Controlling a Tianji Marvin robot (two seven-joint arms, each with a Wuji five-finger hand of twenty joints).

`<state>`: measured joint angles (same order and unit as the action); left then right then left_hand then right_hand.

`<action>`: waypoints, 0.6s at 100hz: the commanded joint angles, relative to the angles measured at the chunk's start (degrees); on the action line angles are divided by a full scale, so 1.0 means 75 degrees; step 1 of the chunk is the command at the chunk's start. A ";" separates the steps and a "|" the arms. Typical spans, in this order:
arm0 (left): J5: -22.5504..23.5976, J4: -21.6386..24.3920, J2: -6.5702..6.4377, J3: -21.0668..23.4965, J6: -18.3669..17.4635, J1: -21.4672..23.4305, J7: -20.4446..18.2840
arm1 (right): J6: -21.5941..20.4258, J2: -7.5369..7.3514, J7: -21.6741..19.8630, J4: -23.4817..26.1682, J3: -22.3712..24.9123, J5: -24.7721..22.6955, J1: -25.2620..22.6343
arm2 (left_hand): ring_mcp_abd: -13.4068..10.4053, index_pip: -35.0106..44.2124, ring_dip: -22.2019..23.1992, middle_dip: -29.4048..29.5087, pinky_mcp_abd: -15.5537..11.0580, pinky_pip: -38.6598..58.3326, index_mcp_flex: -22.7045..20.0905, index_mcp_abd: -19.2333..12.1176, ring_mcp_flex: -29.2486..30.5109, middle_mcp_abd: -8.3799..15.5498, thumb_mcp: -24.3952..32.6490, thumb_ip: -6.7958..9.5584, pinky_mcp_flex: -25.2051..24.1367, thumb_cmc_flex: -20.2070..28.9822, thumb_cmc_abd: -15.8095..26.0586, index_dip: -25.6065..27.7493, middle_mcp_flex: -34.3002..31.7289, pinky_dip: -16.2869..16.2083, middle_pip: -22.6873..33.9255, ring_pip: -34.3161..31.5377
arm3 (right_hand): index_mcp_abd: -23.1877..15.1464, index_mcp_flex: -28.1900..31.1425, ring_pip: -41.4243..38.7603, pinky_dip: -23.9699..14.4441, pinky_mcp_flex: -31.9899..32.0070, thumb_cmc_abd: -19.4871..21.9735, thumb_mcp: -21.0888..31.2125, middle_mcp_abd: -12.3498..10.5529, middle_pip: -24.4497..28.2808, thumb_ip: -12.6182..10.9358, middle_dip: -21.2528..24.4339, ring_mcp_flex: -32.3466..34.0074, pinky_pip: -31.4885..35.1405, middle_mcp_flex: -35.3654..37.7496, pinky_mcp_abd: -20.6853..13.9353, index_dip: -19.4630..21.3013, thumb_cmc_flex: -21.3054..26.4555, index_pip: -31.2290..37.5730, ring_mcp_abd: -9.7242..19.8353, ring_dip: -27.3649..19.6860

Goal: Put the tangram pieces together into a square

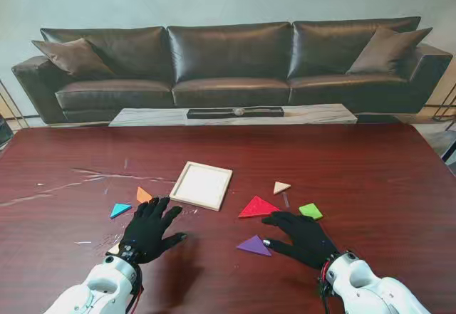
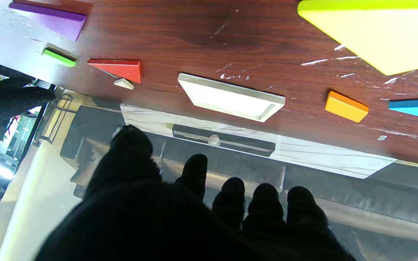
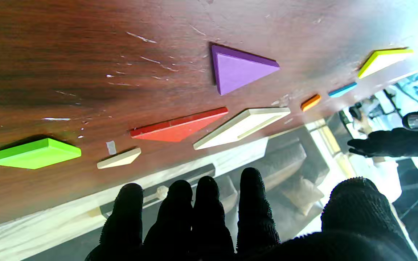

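Both robot hands, left (image 1: 149, 230) and right (image 1: 303, 237), released, fingers spread, grasping nothing. Tangram pieces, e.g. red triangle (image 1: 258, 207), judged light, rigid, thin; pinch at edges. Square tray (image 1: 201, 184) unfilled.

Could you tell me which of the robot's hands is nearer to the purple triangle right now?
The right. The right hand hovers just right of the purple triangle, almost beside it. The left hand is well to its left, across bare table, near the orange triangle.
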<state>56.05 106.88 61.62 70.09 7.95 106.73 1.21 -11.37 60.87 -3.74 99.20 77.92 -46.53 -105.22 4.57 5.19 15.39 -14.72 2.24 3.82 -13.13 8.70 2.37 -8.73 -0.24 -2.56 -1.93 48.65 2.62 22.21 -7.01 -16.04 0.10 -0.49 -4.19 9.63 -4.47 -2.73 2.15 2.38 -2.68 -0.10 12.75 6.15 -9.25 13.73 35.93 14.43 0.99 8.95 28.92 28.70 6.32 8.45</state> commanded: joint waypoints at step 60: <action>-0.0001 0.0008 -0.0014 -0.0006 -0.0009 0.0008 -0.0030 | 0.0048 -0.0002 -0.0015 0.0011 -0.0043 0.0020 -0.0032 | 0.0021 0.0059 0.0032 -0.0029 0.0028 -0.0048 -0.0039 -0.0016 -0.0078 0.0097 -0.0085 0.0326 -0.0068 0.0304 0.0159 0.0071 0.0147 -0.0105 0.0041 -0.0082 | -0.0004 0.0130 -0.0016 0.0147 -0.0017 0.0213 -0.0059 -0.0007 0.0132 -0.0121 -0.0049 0.0146 0.0083 0.0232 -0.0036 -0.0174 0.0051 0.0089 -0.0037 -0.0071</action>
<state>56.31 106.93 61.61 70.25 8.04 106.92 1.22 -11.26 60.86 -3.91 99.03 77.54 -46.07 -104.89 4.57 5.19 15.39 -14.72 2.27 3.82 -13.16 8.70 2.37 -8.73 -0.24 -2.56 -1.93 48.65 2.62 22.21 -7.02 -16.04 0.10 -0.49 -4.19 9.64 -4.47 -2.73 2.14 2.40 -2.68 -0.10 12.85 6.15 -9.26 13.74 35.94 14.43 0.99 8.41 28.93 28.72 6.31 8.45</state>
